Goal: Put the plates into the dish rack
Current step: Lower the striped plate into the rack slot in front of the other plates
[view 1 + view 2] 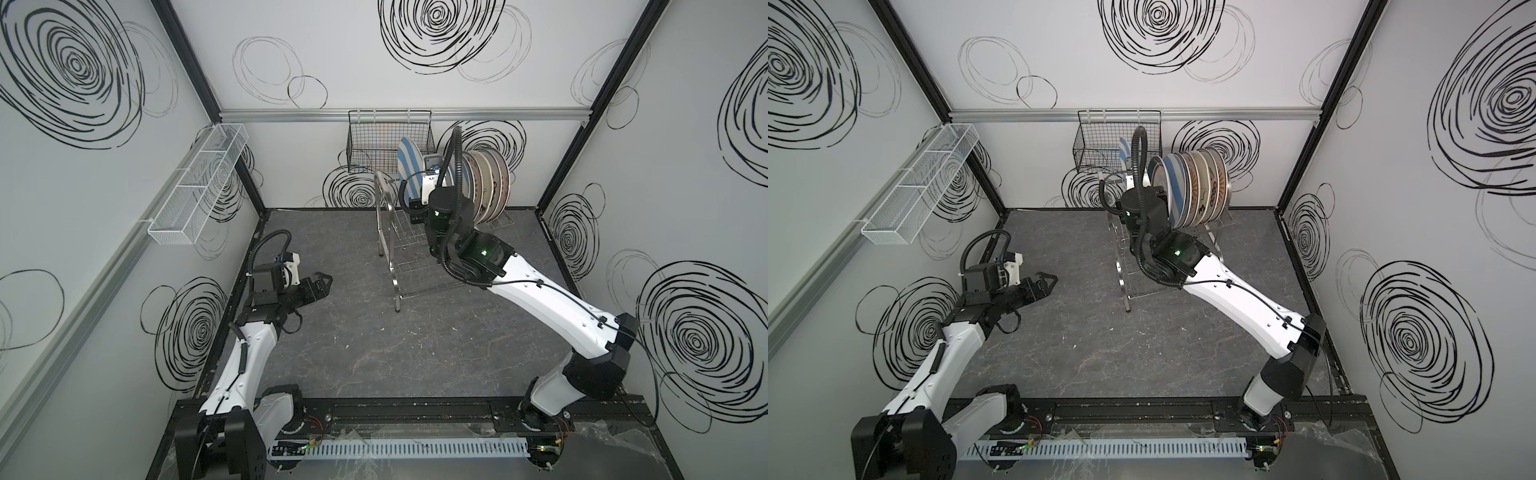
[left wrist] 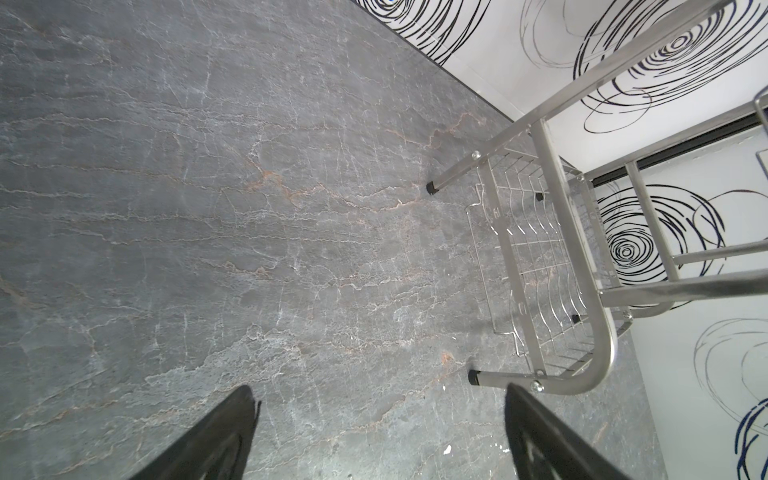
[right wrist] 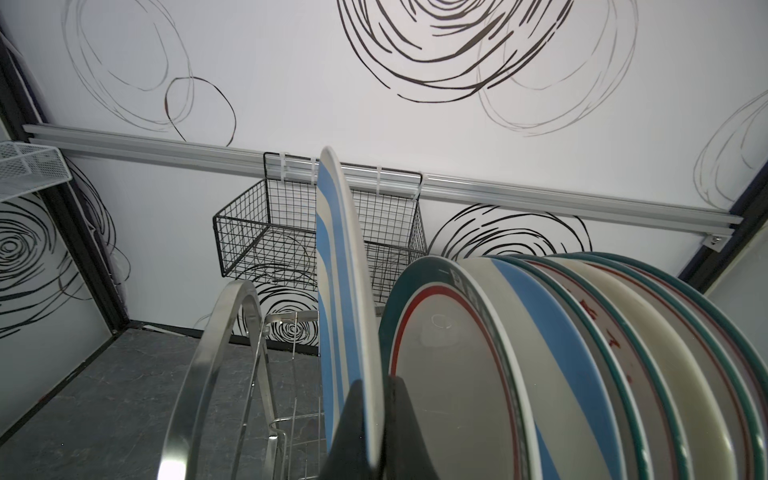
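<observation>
Nearly done, by my read. A row of plates (image 1: 1196, 187) stands on edge in the dish rack (image 1: 415, 266), upper tier, packed close.

Right fingers (image 3: 409, 424) are clenched on the rim of the blue-striped plate (image 3: 345, 270). It's upright between the rack's arched frame (image 3: 216, 353) and the row.

Left to do: seat it and let go. You have no plate on the bench (image 1: 353, 353) around the rack.

Left fingers (image 2: 216, 440) are spread and empty, beside the rack's foot.

Only the right wrist view shows the grip; in both top views the arm hides it. Can't tell if the striped plate sits in a slot.
</observation>
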`<control>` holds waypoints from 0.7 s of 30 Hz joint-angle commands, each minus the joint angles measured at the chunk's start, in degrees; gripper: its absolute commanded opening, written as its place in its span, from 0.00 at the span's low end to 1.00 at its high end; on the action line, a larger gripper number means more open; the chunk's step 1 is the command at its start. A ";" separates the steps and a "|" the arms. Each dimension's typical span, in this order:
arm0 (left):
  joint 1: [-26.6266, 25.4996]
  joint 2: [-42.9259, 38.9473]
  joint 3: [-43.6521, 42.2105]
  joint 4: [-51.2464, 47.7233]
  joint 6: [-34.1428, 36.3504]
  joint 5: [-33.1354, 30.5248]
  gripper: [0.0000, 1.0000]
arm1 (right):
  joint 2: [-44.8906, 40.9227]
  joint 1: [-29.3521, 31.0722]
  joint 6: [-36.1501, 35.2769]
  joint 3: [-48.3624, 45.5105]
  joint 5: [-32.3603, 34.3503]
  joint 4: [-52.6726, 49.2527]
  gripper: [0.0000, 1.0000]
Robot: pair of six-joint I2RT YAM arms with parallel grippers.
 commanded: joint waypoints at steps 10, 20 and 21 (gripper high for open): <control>-0.27 -0.79 -0.56 1.57 1.16 0.64 0.96 | 0.19 -1.83 2.14 3.52 0.65 -0.17 0.00; -0.29 -0.73 -0.49 1.50 1.22 0.82 0.96 | -2.48 -1.18 2.05 2.95 1.17 -0.40 0.00; -0.27 -0.83 -0.56 1.47 1.27 0.74 0.96 | -2.60 -1.19 2.05 2.71 1.46 -0.39 0.00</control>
